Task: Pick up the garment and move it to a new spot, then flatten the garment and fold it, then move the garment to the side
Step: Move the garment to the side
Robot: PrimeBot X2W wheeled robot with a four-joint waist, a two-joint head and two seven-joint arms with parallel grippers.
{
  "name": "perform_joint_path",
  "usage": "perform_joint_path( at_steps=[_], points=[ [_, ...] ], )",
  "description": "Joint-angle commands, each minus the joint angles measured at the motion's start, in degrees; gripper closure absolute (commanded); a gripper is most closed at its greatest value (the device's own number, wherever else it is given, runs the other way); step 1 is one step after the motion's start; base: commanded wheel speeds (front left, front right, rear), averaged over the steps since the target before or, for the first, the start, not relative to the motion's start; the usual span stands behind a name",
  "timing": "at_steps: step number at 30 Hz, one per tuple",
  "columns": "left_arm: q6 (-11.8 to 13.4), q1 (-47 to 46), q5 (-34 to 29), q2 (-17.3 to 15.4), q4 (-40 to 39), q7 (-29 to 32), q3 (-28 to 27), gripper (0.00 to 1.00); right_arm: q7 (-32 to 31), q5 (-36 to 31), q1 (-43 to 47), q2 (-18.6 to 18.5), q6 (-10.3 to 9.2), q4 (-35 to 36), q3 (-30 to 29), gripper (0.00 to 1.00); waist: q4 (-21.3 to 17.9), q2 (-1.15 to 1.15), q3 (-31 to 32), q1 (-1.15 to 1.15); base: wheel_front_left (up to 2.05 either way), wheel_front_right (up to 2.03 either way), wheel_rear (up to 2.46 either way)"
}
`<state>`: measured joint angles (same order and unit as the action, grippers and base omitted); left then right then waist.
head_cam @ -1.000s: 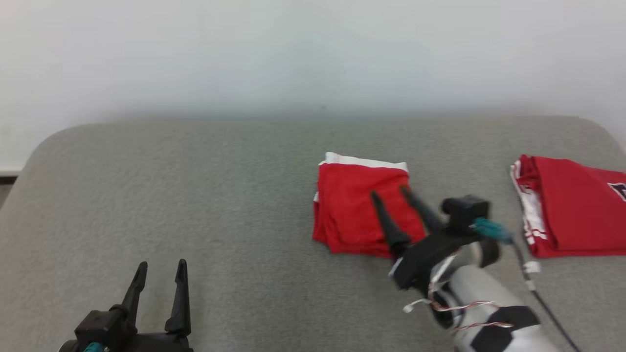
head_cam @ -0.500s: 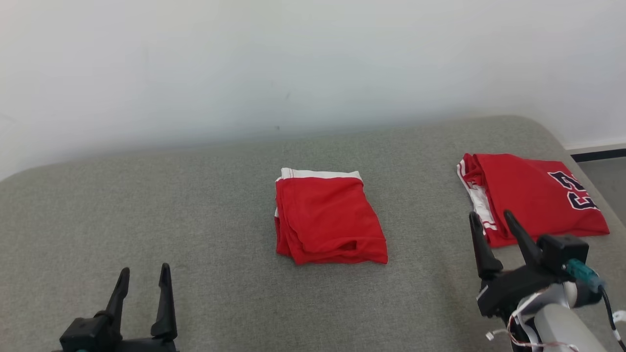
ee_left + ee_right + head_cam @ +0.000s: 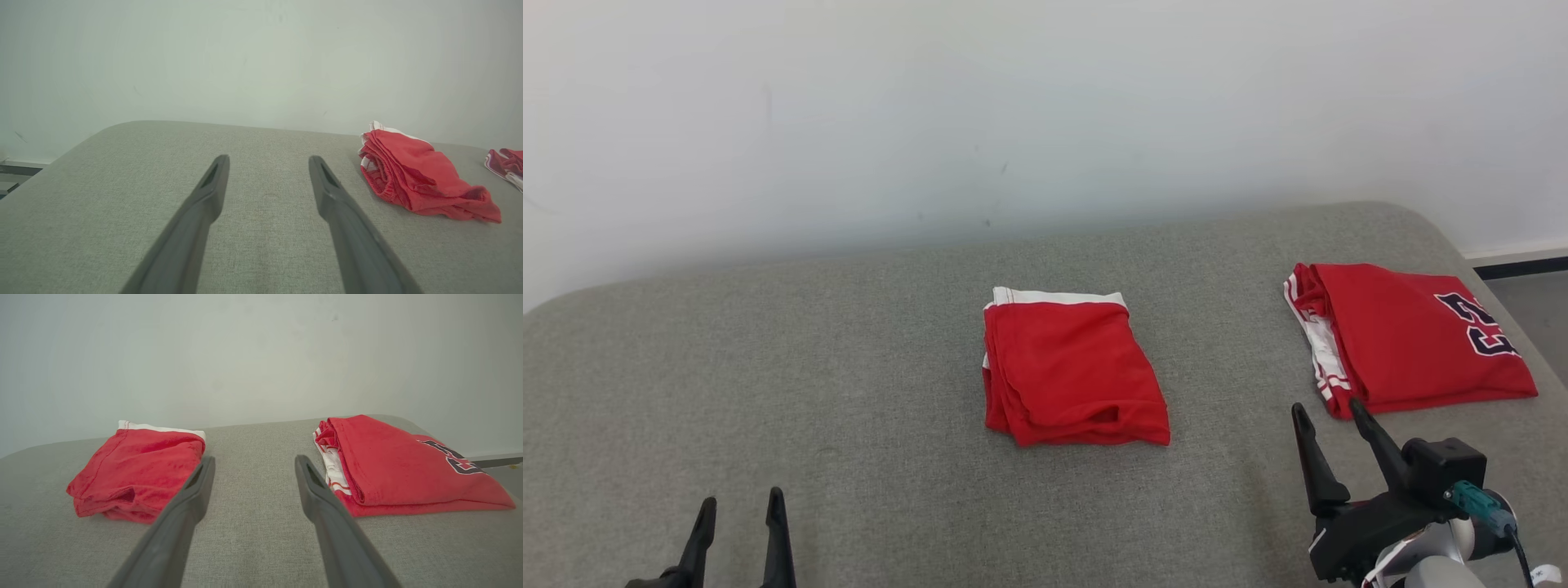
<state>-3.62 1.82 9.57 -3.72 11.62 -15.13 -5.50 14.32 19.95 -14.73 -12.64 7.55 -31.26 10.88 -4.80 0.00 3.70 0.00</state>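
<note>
At the middle of the grey cloth-covered desk (image 3: 768, 367) lies the folded red cloth garment with a white waistband (image 3: 1072, 367), flat and squared, its waistband toward the far edge. A second folded red jersey with dark numerals (image 3: 1409, 339) sits by the right edge. Flattening and folding look done, so the step in hand is probably the last one, shifting the garment aside. That calls for a reach back to the bundle and a grip through all its layers, so the fold does not spill open. Both arms hang low along the near edge, fingers pointing at the far edge. The left end effector (image 3: 742, 498) is spread and empty near the left corner. The right end effector (image 3: 1326, 407) is also spread and empty, just short of the jersey.
</note>
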Motion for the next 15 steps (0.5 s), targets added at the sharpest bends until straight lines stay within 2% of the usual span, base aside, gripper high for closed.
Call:
perform_joint_path(
  at_steps=[1, 15],
  points=[
    [-0.24, 0.83, -0.36, 0.12, -0.23, 0.04, -0.28, 0.00, 0.31, -0.59, 0.87, 0.22, -0.16, 0.12, 0.04, 0.00, 0.12, 0.00, 0.08, 0.00, 0.00, 0.00, 0.00],
    [-0.07, 0.94, -0.89, 0.48, -0.32, 0.04, -1.16, 0.00, -0.84, -1.02, 0.81, 0.78, -0.16, 0.77, -0.48, 0.00, 0.51, 0.00, -0.13, 0.00, 0.00, 0.00, 0.00]
  ],
)
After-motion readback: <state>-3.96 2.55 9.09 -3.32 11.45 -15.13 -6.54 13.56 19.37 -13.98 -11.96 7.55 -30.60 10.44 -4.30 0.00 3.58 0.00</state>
